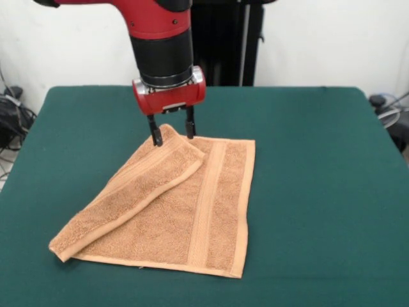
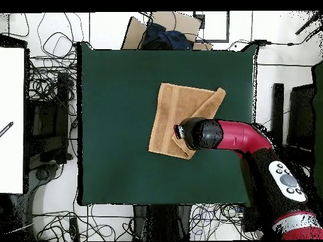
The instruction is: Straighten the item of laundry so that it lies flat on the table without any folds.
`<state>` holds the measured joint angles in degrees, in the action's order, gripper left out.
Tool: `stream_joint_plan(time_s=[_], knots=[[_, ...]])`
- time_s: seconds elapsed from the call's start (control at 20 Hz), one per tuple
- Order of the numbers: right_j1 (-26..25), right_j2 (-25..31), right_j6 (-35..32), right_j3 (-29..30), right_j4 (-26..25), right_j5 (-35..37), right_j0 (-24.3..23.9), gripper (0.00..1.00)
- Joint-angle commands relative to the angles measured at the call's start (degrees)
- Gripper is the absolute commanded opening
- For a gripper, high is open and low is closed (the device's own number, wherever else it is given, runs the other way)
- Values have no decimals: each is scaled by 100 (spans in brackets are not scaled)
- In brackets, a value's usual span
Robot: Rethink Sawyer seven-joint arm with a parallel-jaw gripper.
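The peach-orange towel (image 1: pixel 192 211) lies on the dark green table (image 1: pixel 319 192), left of centre. Its left side is folded over diagonally, a long flap (image 1: pixel 128 198) running from the far corner to the near left corner. A woven band shows along the right side. My gripper (image 1: pixel 172 134) hangs straight down at the towel's far corner, open, with one finger on each side of the folded corner, tips well above the cloth. In the overhead view the towel (image 2: pixel 170 113) shows on the table (image 2: pixel 113 126), and the arm's wrist (image 2: pixel 202 133) covers its lower right part and the gripper.
The black pedestal (image 1: pixel 223 45) stands behind the table's far edge. Cables and equipment (image 2: pixel 50 113) lie on the floor round the table, and a cardboard box (image 2: pixel 164 28) stands beyond one edge. Bare green top surrounds the towel on all sides.
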<state>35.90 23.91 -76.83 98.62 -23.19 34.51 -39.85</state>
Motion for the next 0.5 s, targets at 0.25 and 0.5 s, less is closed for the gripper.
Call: stream_joint_plan(time_s=[0.25, 0.5], knots=[[-158, -422, -950, 842, -331, -853, 281, 100], [-140, -509, -933, 881, -258, -928, 378, 100]])
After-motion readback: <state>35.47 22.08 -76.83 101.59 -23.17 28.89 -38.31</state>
